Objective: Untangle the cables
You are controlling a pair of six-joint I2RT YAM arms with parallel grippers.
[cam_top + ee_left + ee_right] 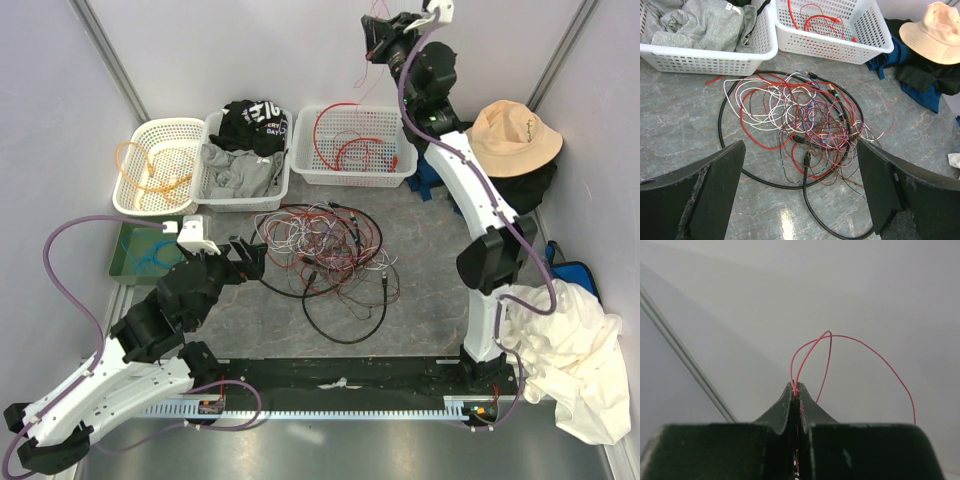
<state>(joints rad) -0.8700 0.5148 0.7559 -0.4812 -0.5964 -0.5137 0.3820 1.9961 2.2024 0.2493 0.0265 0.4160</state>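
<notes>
Now we see right gripper (796,390) clamped on thin pink wire (855,342), high, probably above white basket (350,178). Cable tangle (800,115) lies on table (680,100), dead ahead of our spread left gripper (801,150), nearer arm.

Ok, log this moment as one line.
right gripper: shut on red wire, raised high | left gripper: open, facing cable tangle | tangle: not yet separated

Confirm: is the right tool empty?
No, the right tool is shut on a thin red cable that loops up from its tips.
</notes>
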